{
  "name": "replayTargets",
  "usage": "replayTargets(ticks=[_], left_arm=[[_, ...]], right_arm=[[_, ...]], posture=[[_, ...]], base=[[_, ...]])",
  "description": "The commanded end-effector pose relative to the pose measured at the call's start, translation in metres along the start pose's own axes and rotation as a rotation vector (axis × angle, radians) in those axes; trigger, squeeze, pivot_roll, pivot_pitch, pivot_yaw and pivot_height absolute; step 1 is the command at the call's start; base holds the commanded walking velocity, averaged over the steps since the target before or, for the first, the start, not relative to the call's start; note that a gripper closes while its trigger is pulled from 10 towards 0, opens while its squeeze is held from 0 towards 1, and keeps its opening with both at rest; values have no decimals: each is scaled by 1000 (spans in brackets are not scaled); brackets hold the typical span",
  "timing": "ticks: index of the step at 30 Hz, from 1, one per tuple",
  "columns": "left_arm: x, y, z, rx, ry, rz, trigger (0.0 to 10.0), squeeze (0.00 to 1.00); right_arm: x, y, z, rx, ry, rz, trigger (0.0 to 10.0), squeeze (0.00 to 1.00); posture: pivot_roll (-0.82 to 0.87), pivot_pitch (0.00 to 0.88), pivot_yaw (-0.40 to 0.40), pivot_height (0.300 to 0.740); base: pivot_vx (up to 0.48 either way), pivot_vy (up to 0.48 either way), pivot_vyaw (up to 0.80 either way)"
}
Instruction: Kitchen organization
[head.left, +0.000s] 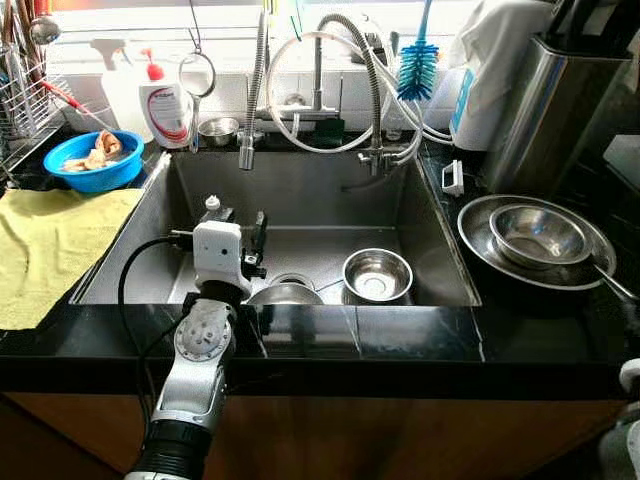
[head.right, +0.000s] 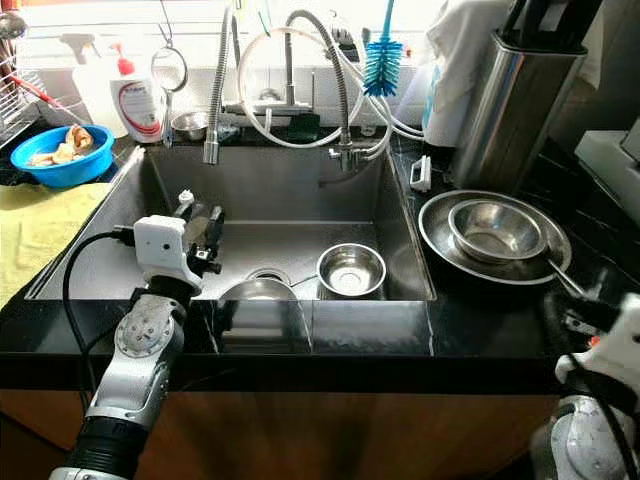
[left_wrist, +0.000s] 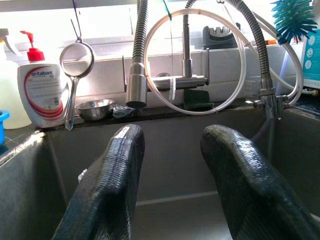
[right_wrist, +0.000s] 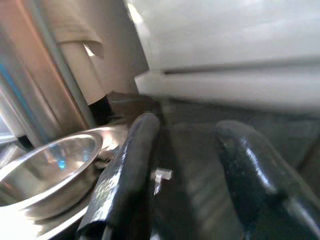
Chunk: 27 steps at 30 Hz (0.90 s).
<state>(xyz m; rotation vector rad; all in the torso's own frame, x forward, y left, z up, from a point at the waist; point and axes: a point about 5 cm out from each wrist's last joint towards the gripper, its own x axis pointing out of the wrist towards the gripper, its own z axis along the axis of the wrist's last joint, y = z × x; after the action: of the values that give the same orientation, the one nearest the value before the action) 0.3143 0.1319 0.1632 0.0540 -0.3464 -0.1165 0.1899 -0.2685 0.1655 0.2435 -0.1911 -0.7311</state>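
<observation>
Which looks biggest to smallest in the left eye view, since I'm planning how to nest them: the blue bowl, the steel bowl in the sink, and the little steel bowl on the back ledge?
1. blue bowl
2. steel bowl in the sink, clearly smaller in apparent size; it sits nearer the camera, so this order is sure
3. little steel bowl on the back ledge, clearly smallest, though farthest away

The sink (head.left: 300, 215) is shiny grey, and so is the small bowl (head.left: 377, 273) in it. The counter (head.left: 400, 335) is black and glossy. A yellow cloth (head.left: 50, 245) lies beside a bright blue bowl (head.left: 95, 160). The soap bottle (head.left: 165, 105) is white with a red pump and red stripes. The bottle brush (head.left: 417, 68) is teal. The left gripper (left_wrist: 170, 165) has black fingers on a white and silver arm (head.left: 200, 350)
</observation>
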Motion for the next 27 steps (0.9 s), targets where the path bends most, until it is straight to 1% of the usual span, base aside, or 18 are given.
replayTargets(ticks=[1, 2, 3, 8, 9, 10, 15, 21, 23, 24, 27], left_arm=[[2, 1, 0, -2, 3, -6, 10000, 0], [2, 1, 0, -2, 3, -6, 10000, 0], [2, 1, 0, -2, 2, -5, 10000, 0], [2, 2, 0, 1, 2, 0, 10000, 0], [2, 2, 0, 1, 2, 0, 10000, 0], [2, 2, 0, 0, 2, 0, 10000, 0], [2, 2, 0, -1, 2, -2, 10000, 0], [2, 0, 2, 17, -8, -17, 10000, 0], [2, -1, 1, 15, -5, -19, 10000, 0], [2, -1, 1, 15, -5, -19, 10000, 0], [2, -1, 1, 14, -6, -20, 10000, 0]], right_arm=[[1, -1, 1, 96, 13, -25, 10000, 0], [1, -1, 1, 96, 13, -25, 10000, 0], [2, 0, 0, 136, 12, -23, 10000, 0], [5, 4, 3, 244, 13, -27, 10000, 0], [5, 3, 2, 265, 18, -39, 10000, 0], [6, 0, 1, 308, 34, -60, 10000, 0], [7, -1, -3, 410, 68, -80, 10000, 0], [5, 4, -4, 453, 87, -51, 10000, 0], [3, 7, -8, 489, 121, -43, 10000, 0], [3, 7, -8, 489, 121, -43, 10000, 0], [0, 9, -18, 541, 175, -51, 10000, 0]], posture=[[-178, 0, 8, 740], [-178, 0, 8, 740], [-177, 0, 8, 740], [-177, 0, 7, 740], [-178, 0, 6, 740], [-178, 0, 5, 740], [-178, 0, 5, 740], [-175, 0, 5, 740], [-177, 0, 6, 740], [-177, 0, 6, 740], [-176, 0, 6, 740]], base=[[0, 0, 0], [0, 0, 0], [0, 0, 0], [0, 0, 0], [0, 0, 0], [0, 0, 0], [0, 0, 0], [0, 0, 0], [0, 0, 0], [0, 0, 0], [0, 0, 0]])
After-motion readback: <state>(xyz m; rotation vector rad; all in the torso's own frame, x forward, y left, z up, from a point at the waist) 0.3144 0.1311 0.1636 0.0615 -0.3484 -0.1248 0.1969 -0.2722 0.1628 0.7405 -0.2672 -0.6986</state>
